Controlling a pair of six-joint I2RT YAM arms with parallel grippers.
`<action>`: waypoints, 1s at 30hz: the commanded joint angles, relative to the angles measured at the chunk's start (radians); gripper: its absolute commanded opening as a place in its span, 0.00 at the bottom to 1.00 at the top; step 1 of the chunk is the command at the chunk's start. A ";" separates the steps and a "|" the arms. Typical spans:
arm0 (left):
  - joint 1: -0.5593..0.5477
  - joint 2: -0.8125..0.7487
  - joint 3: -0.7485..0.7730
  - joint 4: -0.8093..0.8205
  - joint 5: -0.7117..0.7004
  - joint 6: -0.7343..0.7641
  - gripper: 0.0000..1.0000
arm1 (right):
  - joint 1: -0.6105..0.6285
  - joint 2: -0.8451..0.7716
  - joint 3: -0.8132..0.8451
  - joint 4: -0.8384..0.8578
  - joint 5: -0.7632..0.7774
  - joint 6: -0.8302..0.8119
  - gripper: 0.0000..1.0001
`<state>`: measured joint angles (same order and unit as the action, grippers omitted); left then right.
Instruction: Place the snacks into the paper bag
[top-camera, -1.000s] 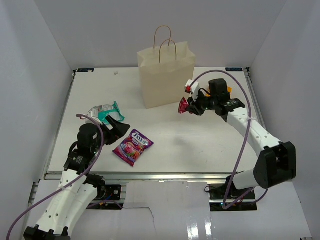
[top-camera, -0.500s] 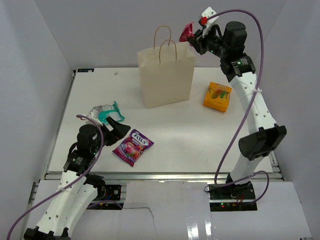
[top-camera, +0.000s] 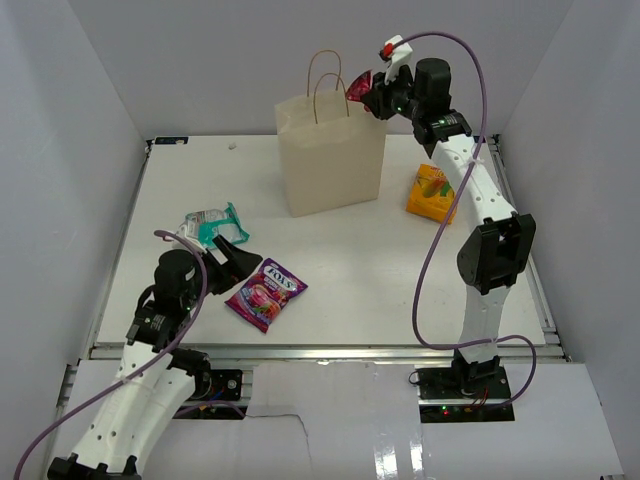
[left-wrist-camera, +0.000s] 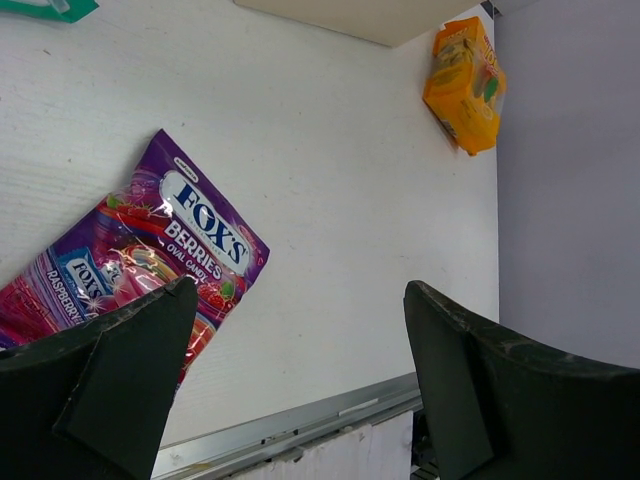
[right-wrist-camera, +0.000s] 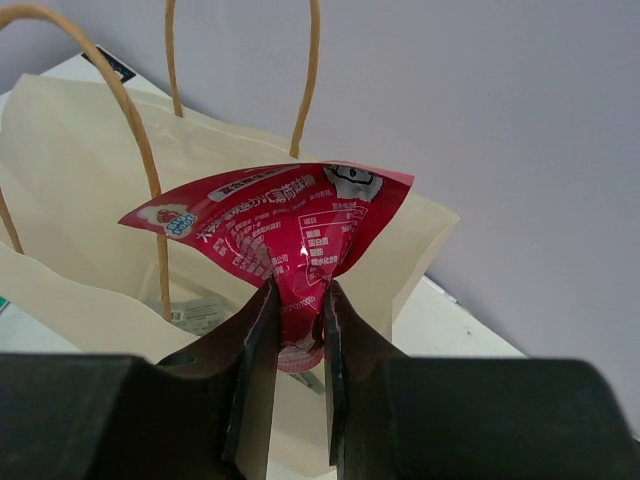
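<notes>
Left wrist view: purple candy bag (left-wrist-camera: 150, 250) lower end covered by the left fingers (left-wrist-camera: 110, 390); teal-and-white pouch (left-wrist-camera: 45, 8) cut off at top edge. Right wrist view: red-pink sachet (right-wrist-camera: 290, 225) bottom hidden between the right fingers (right-wrist-camera: 250, 370); paper bag (right-wrist-camera: 70, 150) interior mostly screened. Sachet print illegible.

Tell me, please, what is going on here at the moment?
The right claw is pinching a red sachet and holding it over the open mouth of the paper bag, so it looks ready to drop it in. A silvery wrapper already lies inside. The left claw hangs open by the purple candy bag, holding nothing. The teal pouch and the orange pack lie on the table, not yet bagged.
</notes>
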<state>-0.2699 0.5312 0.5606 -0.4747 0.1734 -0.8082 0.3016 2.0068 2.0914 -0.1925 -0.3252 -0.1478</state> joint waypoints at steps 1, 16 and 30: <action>0.005 0.018 0.018 -0.010 0.021 0.017 0.95 | 0.004 -0.049 0.010 0.094 -0.017 0.021 0.24; 0.005 0.030 0.004 0.016 0.040 0.020 0.95 | 0.002 -0.054 -0.017 0.165 0.014 0.080 0.39; 0.005 0.032 0.005 0.016 0.047 0.033 0.95 | 0.002 -0.059 -0.067 0.180 0.002 0.065 0.55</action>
<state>-0.2699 0.5701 0.5606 -0.4702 0.2031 -0.7925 0.3031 2.0018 2.0430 -0.0700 -0.3164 -0.0803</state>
